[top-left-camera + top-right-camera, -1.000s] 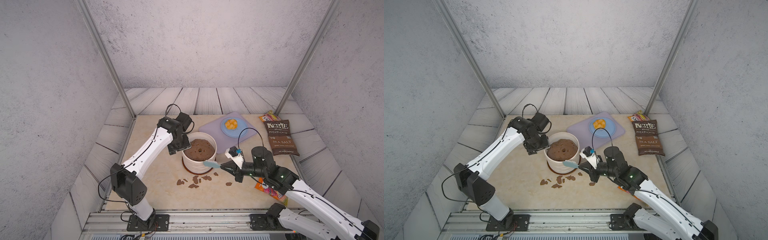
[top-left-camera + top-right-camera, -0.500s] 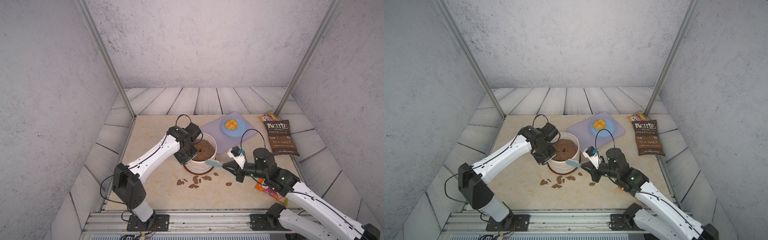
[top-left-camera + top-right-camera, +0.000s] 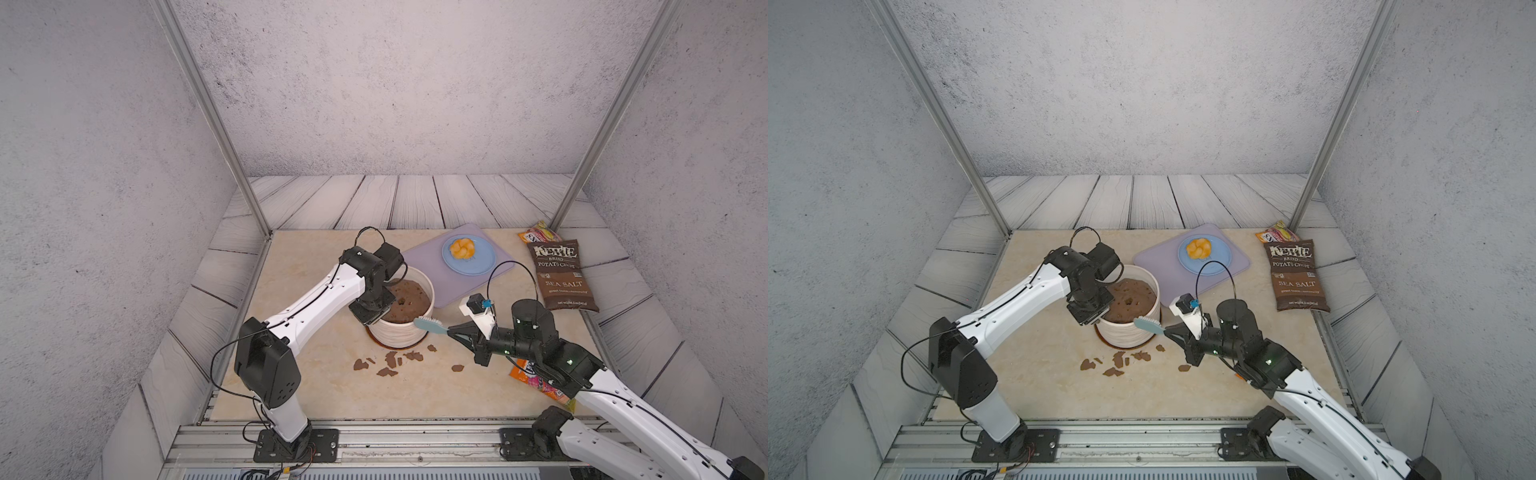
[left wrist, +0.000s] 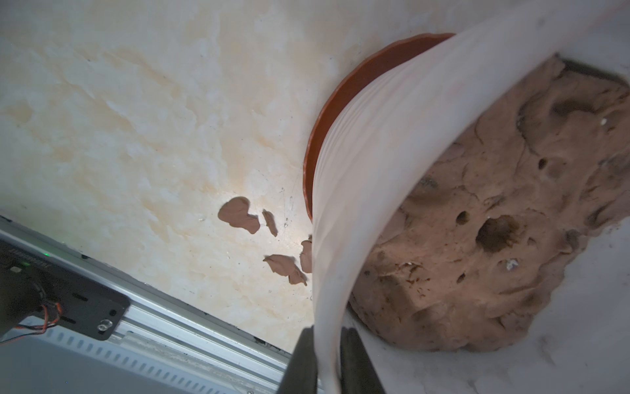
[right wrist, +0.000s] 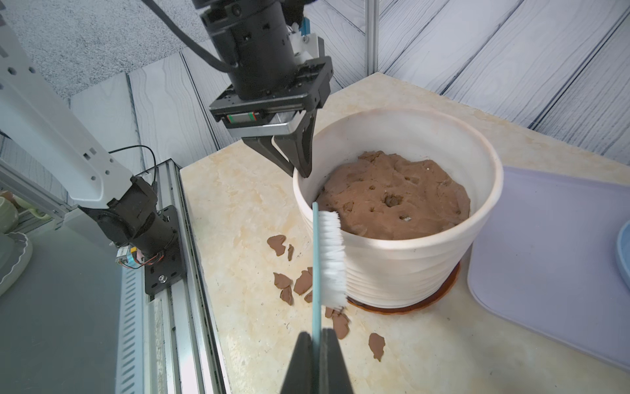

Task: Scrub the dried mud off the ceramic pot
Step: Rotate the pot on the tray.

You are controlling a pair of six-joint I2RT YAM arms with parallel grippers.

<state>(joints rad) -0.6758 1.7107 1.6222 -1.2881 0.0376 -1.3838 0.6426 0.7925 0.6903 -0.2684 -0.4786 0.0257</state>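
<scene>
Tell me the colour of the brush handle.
Pale teal-blue. The brush shows best in the right wrist view.

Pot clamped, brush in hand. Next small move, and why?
Probably ease the brush in until its bristles press the ribbed side of the pot. The left gripper pinches the rim, steadying it, and the right gripper holds the brush bristles-first beside that wall.

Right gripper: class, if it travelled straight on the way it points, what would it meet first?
Most likely the ceramic pot: the brush held in the right gripper leads, bristles at its ribbed side. Just beyond stands the left gripper, shut on the rim; depth is unclear.
</scene>
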